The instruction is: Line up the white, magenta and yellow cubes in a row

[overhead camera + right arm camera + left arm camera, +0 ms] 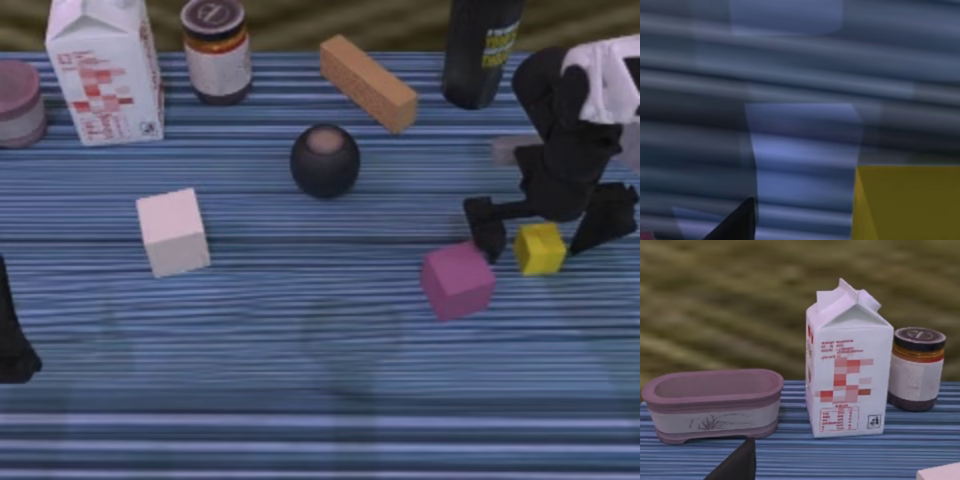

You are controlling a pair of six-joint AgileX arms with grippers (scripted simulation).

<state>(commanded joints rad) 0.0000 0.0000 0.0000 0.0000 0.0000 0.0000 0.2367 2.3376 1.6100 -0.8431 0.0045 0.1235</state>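
The white cube (173,232) rests left of centre, and one of its corners (940,472) shows in the left wrist view. To the right sits the magenta cube (457,280), with the small yellow cube (540,248) just beyond it to the right. My right gripper (545,232) is open and low over the yellow cube, one finger on each side. The right wrist view shows the yellow cube (910,200) close up beside one dark fingertip (740,222). My left gripper (15,350) is parked at the table's left edge, open and empty.
Along the back stand a pink pot (18,103), a milk carton (100,65), a jar (215,50), a tan brick (368,82) and a dark bottle (483,50). A dark ball (325,160) lies mid-table. A grey block (510,150) shows behind the right arm.
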